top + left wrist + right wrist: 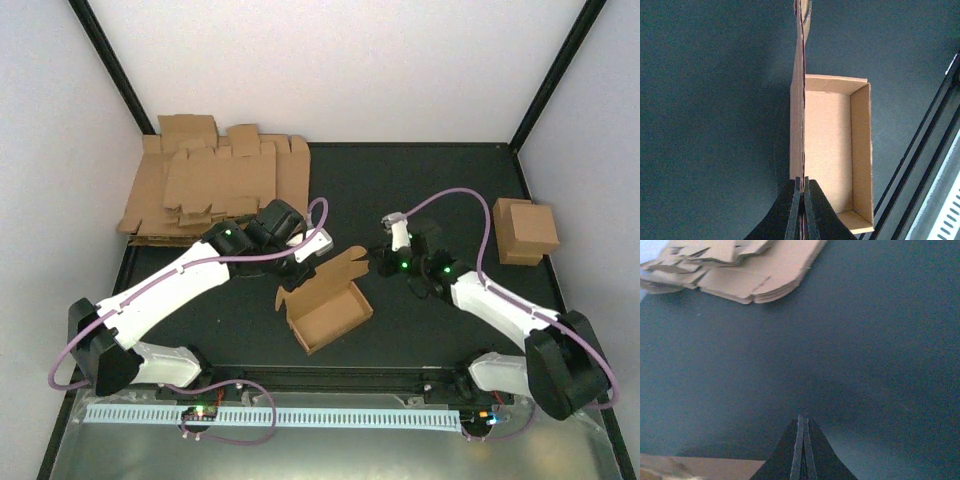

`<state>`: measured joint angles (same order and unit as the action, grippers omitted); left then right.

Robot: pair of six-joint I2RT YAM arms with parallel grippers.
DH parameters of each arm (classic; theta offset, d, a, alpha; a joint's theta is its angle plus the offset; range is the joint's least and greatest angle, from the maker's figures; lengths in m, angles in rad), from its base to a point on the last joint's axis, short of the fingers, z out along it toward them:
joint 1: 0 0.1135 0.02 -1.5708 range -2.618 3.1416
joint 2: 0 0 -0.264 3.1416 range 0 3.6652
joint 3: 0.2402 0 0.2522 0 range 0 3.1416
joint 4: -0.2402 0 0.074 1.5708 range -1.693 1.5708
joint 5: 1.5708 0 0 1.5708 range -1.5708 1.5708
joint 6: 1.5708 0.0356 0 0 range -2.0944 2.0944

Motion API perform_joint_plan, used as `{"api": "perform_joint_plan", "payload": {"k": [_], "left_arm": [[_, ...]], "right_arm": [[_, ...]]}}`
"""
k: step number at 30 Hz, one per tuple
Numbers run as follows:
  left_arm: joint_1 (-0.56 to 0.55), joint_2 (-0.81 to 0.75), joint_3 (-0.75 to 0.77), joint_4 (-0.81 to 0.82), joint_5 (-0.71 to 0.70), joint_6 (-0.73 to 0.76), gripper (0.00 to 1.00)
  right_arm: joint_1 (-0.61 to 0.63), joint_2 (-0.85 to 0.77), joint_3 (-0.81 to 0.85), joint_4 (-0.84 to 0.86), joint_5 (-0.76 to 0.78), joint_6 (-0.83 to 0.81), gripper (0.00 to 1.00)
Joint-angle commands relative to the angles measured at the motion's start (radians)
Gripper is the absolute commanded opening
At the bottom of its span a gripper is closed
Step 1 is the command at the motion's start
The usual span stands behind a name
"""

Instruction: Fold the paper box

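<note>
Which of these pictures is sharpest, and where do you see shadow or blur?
Top external view: evenly lit and sharp, faint shadow beside the paper box. Left wrist view: box crisp, left gripper soft, shadow to the box's left. Right wrist view: dim, pile of flat blanks slightly blurred, washed out at the top-left corner.

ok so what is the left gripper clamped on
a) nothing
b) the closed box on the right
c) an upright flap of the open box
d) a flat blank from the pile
C: the left wrist view shows the left gripper shut on the thin upright flap of the paper box.
</note>
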<state>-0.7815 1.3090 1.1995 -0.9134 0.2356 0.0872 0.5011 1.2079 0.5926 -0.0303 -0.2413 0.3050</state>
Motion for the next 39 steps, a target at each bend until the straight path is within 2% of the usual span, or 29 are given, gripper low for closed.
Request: {"api": "perform_joint_plan", "payload": {"k": [1,10,16,20,29,35,39], "left_arm": [[-0.010,-0.014,-0.015,0.039,-0.010,0.009,0.01],[-0.013,-0.022,-0.046,0.084,-0.019,-0.004,0.02],[-0.015,-0.022,-0.053,0.090,-0.043,-0.016,0.01],[-0.015,-0.022,-0.058,0.097,-0.049,-0.030,0.02],[-0.016,-0.046,-0.051,0.104,-0.032,-0.061,0.02],[-0.037,-0.051,-0.058,0.123,0.018,-0.026,0.02],[-0.087,-0.019,-0.035,0.078,-0.034,0.005,0.02]], "right_arm": [[-0.007,0.068,0.075,-0.015,-0.202,-0.054,0.02],[-0.007,0.010,0.031,-0.047,-0.385,-0.076,0.02],[-0.007,0.002,0.032,-0.119,-0.393,-0.081,0.02],[-0.006,0.002,0.013,-0.100,-0.439,-0.048,0.02],[-0.005,-0.009,-0.041,-0.023,-0.462,0.057,0.02],[-0.006,-0.053,-0.070,-0.026,-0.345,0.053,0.02],[-0.006,-0.051,-0.076,-0.012,-0.339,0.054,0.02]]}}
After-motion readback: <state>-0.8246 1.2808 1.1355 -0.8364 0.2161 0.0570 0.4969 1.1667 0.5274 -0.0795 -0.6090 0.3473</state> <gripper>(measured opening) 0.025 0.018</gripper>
